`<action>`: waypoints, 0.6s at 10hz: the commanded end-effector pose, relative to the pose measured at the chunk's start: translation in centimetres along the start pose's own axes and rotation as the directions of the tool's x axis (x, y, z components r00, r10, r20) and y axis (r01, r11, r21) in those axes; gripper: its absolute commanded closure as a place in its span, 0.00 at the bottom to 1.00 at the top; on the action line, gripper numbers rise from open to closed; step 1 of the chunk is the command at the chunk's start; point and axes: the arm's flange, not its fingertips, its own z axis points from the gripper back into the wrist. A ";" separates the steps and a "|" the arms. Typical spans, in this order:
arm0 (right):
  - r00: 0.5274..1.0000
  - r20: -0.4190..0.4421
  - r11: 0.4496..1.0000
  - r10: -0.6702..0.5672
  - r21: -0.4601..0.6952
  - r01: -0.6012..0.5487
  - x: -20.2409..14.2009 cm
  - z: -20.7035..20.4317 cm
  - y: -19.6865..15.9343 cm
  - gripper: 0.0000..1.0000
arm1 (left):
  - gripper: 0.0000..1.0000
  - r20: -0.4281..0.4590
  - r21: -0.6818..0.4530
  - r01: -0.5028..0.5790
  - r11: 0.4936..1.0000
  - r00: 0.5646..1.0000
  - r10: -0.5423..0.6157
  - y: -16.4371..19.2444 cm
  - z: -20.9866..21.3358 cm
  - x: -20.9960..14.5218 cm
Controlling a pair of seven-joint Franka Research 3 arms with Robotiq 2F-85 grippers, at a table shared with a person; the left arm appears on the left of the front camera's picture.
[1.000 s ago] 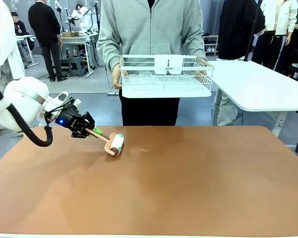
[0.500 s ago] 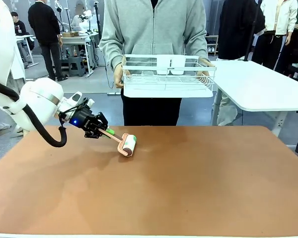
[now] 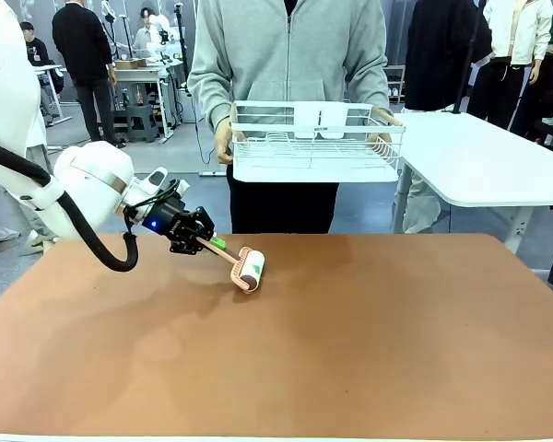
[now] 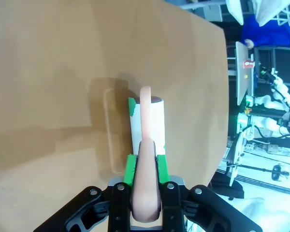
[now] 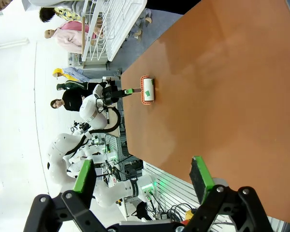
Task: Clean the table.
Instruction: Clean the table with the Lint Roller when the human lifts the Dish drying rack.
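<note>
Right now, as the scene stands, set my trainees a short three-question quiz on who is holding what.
1. True or false: the left gripper is shut on the handle of the lint roller, with the roller head over the table.
2. Fill in the gap: the jaws of the right gripper stand ____.
3. What holds the white wire rack? A: the person's hands. B: the right gripper. C: nothing, it rests on the table.
Key: 1 true; 2 open; 3 A.
</note>
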 end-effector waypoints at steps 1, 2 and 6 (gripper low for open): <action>1.000 0.002 1.000 0.012 0.011 -0.012 -0.2 0.0 0.2 0.00 | 0.79 0.092 0.023 0.080 0.997 0.992 -0.082 -1.7 1.1 -1.3; 1.000 0.002 1.000 0.012 0.011 -0.012 -0.2 0.0 0.2 0.00 | 0.79 0.101 0.018 0.096 0.995 0.990 -0.097 -2.6 2.0 -1.8; 1.000 0.002 1.000 0.012 0.011 -0.012 -0.2 0.0 0.2 0.00 | 0.79 0.071 -0.071 0.109 0.991 0.992 -0.104 -7.2 8.6 -3.7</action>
